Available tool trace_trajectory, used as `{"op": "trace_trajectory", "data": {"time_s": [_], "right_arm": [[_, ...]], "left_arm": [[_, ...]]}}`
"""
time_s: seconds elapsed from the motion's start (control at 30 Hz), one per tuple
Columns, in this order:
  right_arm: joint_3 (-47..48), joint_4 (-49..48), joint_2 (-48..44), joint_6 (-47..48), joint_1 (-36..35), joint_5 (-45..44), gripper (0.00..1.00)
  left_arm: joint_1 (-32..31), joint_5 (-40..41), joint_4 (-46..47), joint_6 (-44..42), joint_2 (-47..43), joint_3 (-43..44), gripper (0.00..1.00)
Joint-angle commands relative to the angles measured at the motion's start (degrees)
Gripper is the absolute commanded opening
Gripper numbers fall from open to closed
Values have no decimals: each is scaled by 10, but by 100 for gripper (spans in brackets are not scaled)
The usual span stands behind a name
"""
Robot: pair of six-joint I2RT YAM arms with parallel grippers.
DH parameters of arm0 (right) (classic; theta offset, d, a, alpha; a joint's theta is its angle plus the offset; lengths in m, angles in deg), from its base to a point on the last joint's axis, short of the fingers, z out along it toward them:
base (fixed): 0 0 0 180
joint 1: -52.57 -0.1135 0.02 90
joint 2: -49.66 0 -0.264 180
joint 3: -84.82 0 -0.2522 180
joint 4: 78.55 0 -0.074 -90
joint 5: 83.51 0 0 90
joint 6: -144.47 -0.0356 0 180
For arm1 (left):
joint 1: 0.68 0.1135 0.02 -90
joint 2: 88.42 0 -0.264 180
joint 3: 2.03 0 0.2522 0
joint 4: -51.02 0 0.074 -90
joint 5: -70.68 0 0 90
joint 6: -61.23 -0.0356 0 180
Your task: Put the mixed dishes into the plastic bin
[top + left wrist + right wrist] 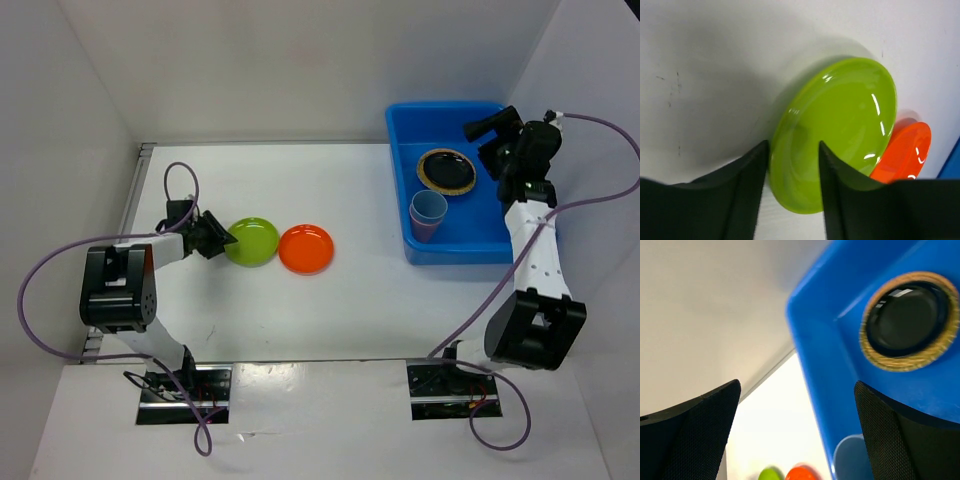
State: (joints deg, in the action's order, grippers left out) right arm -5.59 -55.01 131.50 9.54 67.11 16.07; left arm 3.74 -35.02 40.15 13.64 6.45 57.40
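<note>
Nearest to us, well to the left of the large bright blue rectangular plastic bin (pixel 455 256), the left gripper (pixel 792 145) sits low at the outer rim of the small round glossy lime green plate (pixel 840 115). Its jaws are partly open and straddle that rim, one finger outside the edge and one over the dish, and we judge they have not yet closed on it. The step in hand looks like taking this plate. We should push in a little deeper so the pads bite past the curled lip, then close firmly, since the glaze looks slippery. The small round orange plate (pixel 305 248) lies between the green one and the bin, touching or just tucked against it, so we should lift straight up before swinging toward the bin, or we will drag it along the white table (pixel 330 180). Inside the bin, by its near wall, a blue cup (pixel 430 207) sits nested in a pink cup (pixel 424 232). Farther in, a black plate (pixel 907 315) rests on a tan woven-look plate (pixel 907 362). Over the bin's far right side the right gripper (pixel 797 385) hangs wide open and empty, so we should keep the approach clear of it.
</note>
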Motion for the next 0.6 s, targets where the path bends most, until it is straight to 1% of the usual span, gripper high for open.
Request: {"op": "trace_trajectory", "data": {"time_s": [0.0,0.07,0.1,0.17,0.2,0.23,0.33,0.43,0.47,0.53,0.57], "right_arm": [[10,-43,-64,32,-18,68,99],[5,-49,-78,57,-35,83,99],[5,-49,-84,66,-56,90,99],[10,-56,-91,81,-77,119,99],[10,-56,-91,96,-100,128,99],[24,-56,-91,105,-114,137,99],[48,-44,-85,139,-168,177,99],[65,-36,-69,164,-215,216,99],[65,-36,-58,165,-223,229,99],[65,-46,-46,170,-245,278,99],[65,-54,-32,170,-252,298,99]], "left_arm": [[-1,7,29,13,22,-1,48],[-1,7,37,19,28,-1,40],[-6,7,44,19,28,-1,29],[-6,1,44,19,40,-1,13],[-6,-5,44,13,40,8,4],[-6,-13,32,13,46,26,0],[-6,-34,17,-2,26,48,0],[-6,-55,-7,-11,-27,81,0],[-6,-71,-22,-11,-53,93,0],[0,-114,-22,-25,-78,130,0],[0,-163,-41,-25,-78,148,0]]}}
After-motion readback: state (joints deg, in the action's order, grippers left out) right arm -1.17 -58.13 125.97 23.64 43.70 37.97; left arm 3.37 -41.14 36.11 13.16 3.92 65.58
